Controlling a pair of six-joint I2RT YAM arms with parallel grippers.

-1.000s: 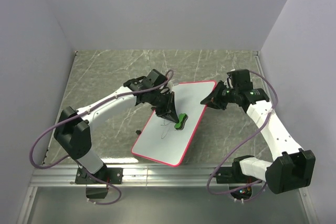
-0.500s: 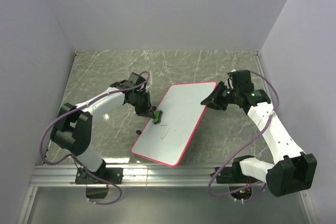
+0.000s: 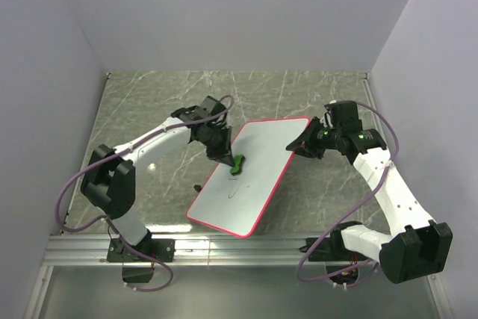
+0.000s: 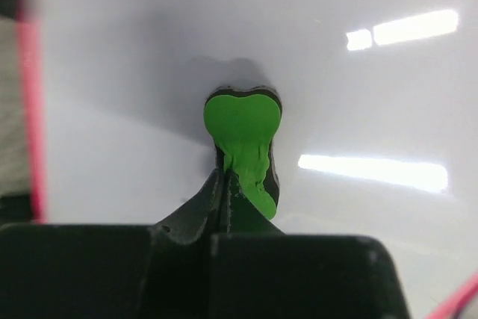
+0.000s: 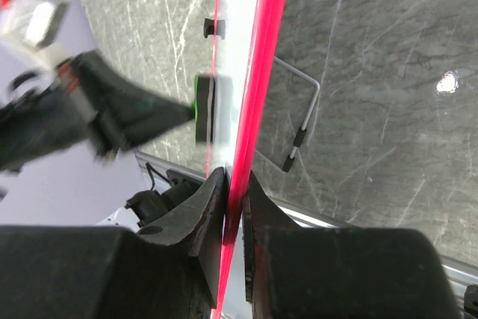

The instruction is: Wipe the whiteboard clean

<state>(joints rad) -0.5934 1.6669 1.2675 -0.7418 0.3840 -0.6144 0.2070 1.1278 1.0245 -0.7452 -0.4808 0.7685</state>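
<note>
Holding the green eraser against the whiteboard near its left edge, your left pincer is clamped tight on it. Your right pincer is closed on the board's red rim at the far right corner. Board is held tilted up over the tabletop.

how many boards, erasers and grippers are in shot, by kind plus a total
whiteboard: 1
green eraser: 1
grippers: 2, the left gripper and the right gripper
total: 4
</note>
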